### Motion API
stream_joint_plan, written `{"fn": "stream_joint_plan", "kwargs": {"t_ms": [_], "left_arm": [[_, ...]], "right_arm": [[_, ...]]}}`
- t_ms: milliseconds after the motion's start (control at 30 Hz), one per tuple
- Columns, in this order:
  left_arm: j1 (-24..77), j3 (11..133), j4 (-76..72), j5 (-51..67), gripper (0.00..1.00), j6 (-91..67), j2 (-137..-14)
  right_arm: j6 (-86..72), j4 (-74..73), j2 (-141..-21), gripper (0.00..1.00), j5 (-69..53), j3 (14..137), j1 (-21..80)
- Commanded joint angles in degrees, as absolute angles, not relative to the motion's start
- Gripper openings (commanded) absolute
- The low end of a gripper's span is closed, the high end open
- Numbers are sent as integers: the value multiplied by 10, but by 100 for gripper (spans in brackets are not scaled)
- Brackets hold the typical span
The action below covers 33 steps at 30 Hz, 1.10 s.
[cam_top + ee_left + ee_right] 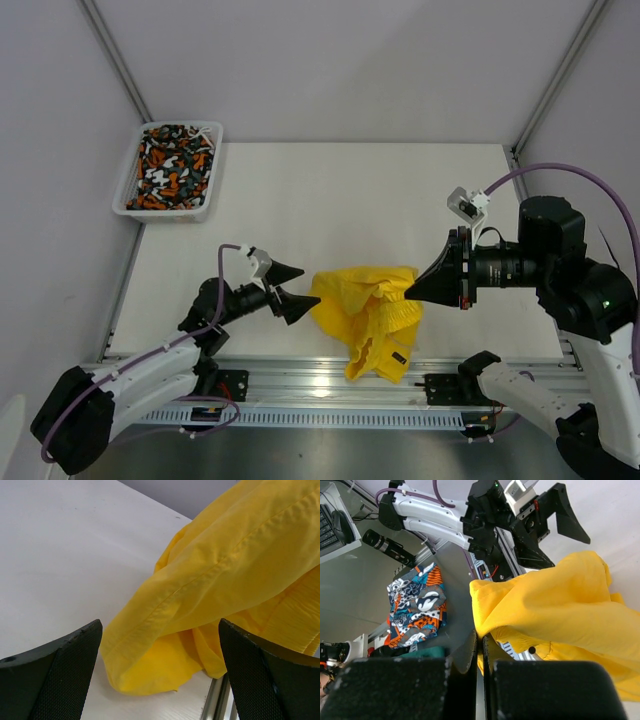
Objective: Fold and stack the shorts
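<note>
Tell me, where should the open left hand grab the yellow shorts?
Probably the seamed edge of the yellow shorts, coming from the left: it faces the open left hand, while the right hand pinches the opposite side up.

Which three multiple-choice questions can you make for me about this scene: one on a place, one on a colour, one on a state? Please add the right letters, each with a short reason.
1. Where are the patterned shorts?
A. in the white basket
B. under the left arm
C. at the near edge of the table

2. What colour are the shorts at the near edge of the table?
A. red
B. green
C. yellow

3. How do the left jaws stand?
A. shut on cloth
B. open, holding nothing
C. out of view

Answers
1 A: the top view shows them filling the basket at the far left corner.
2 C: the yellow shorts are bright yellow in all three views.
3 B: the left wrist view shows the jaws wide apart, with the cloth ahead of them and not gripped.
</note>
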<state>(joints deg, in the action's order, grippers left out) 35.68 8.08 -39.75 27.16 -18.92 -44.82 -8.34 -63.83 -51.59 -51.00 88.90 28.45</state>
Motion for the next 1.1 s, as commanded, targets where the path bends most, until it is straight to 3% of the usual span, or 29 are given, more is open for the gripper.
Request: {"fn": "stream_joint_plan", "kwargs": {"t_ms": [0, 600, 667, 800, 1067], "left_arm": [[352, 102, -463, 269, 99, -147, -464], [333, 177, -442, 381, 97, -40, -610], [333, 191, -411, 397, 88, -31, -620], [333, 206, -374, 378, 62, -23, -650], [334, 219, -345, 359, 63, -26, -676]], "right_arm": [[-98, -599, -519, 0, -543, 906, 287], [-120, -583, -526, 0, -576, 915, 287], [-120, -581, -528, 0, -577, 918, 286], [-119, -581, -531, 0, -577, 932, 286], [-118, -601, -543, 0, -536, 979, 282]]}}
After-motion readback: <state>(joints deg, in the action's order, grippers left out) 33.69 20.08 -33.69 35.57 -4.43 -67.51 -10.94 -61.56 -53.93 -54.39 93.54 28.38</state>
